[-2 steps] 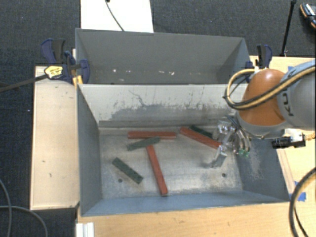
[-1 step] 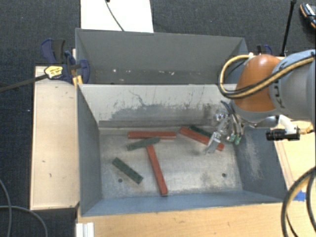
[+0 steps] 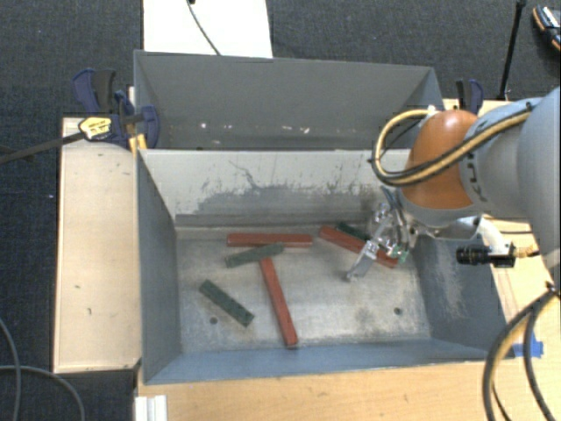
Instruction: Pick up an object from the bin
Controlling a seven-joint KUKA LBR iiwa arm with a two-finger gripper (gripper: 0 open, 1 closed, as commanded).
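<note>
A grey metal bin [image 3: 158,235] has sloping walls, so loose things likely slide down onto its flat floor. The robot arm [image 3: 517,160], orange-covered at the wrist, reaches in from the right. Its pincer [image 3: 366,257] hangs low and tilted; whether it is wide or narrow cannot be told. Beneath it lies a short red bar [image 3: 342,238], probably the thing to pick, part of its middle hidden by the pincer, with a dark green piece [image 3: 352,230] half tucked behind. Well to the pincer's left lie a long red bar [image 3: 278,303], a level red bar [image 3: 270,239], a green bar [image 3: 254,254] and a farther green bar [image 3: 225,302].
</note>
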